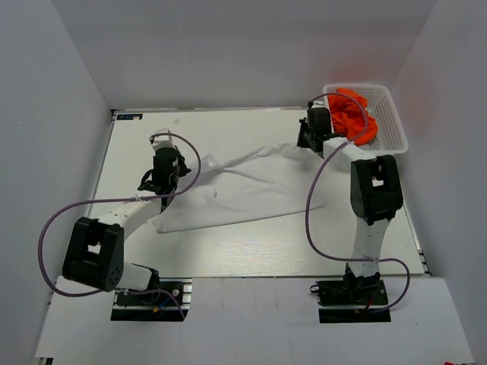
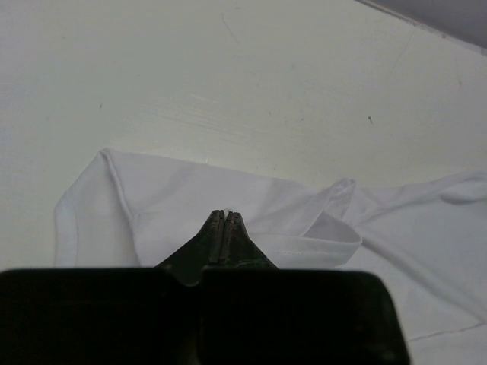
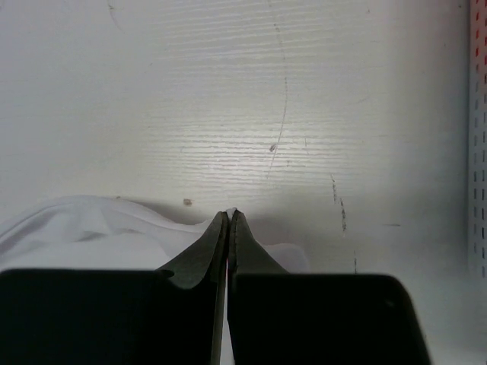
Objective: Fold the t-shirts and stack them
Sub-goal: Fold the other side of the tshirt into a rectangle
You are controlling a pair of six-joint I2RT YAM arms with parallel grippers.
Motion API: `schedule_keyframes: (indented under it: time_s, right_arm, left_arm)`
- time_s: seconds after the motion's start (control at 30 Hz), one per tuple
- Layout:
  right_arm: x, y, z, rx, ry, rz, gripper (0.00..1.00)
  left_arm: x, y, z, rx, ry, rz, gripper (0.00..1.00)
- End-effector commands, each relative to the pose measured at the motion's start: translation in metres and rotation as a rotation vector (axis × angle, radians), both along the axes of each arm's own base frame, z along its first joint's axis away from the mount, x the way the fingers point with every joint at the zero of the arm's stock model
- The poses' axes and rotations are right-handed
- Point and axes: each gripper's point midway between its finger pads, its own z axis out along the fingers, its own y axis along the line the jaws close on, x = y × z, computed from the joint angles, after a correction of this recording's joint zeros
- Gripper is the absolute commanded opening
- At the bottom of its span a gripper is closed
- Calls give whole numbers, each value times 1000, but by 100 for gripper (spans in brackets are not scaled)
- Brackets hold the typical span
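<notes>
Setting: probably a robotics lab test cell.
Enclosure: plain white walls [image 1: 68, 114] around table [image 1: 251, 255].
Fixtures: bolted arm base plate [image 1: 148, 302].

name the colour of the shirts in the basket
Bright orange shirts, clearest in the top external view.

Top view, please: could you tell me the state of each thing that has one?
white t-shirt: unfolded, rumpled, lying on the table.
orange t-shirts: bunched in the basket.
basket: upright, holding cloth.
left gripper: shut on the white t-shirt.
right gripper: shut on the white t-shirt's edge.
</notes>
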Motion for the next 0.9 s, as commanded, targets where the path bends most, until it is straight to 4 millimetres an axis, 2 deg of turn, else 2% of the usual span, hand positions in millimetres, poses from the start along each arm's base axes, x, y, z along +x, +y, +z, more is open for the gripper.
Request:
schedule_keyframes:
  time_s: [0.0, 0.07, 0.2, 0.23, 0.3, 0.33, 0.4, 0.5, 0.63, 0.77, 0.8, 0.87]
  right_arm:
    - [2, 1, 28, 21, -120, 21, 0]
    - [-4, -6, 37, 21, -148, 8, 0]
    - [-23, -23, 29, -10, -129, -55, 0]
    - [-25, -26, 38, -10, -147, -72, 0]
    - [-33, -32, 29, -17, -127, -88, 0]
    - [-35, -33, 34, -21, -136, -90, 0]
    - [-40, -39, 29, -26, -124, -118, 0]
    - [-43, -45, 24, -38, -105, -136, 0]
    - [-48, -43, 18, -29, -78, -130, 0]
    - [-62, -44, 10, -10, -56, -133, 0]
    - [-67, -43, 12, 3, -54, -135, 2]
    - [-83, -46, -2, 4, -8, -147, 3]
  left_arm:
    - [-21, -2, 9, -70, -21, -3, 0]
    - [-33, -1, 0, -86, -2, -4, 0]
    - [-53, 7, -4, -104, -7, 16, 0]
    - [-60, 8, -12, -106, 14, 20, 0]
    - [-69, 11, -14, -113, 23, 25, 0]
    - [-74, 10, -20, -123, 34, 21, 0]
    - [-84, 12, -26, -140, 54, 32, 0]
    - [-100, 24, -41, -136, 82, 89, 0]
    - [-109, 31, -49, -128, 96, 115, 0]
    - [-113, 25, -53, -156, 113, 92, 0]
    - [-117, 26, -58, -158, 138, 100, 0]
    - [-130, 26, -70, -236, 225, 171, 0]
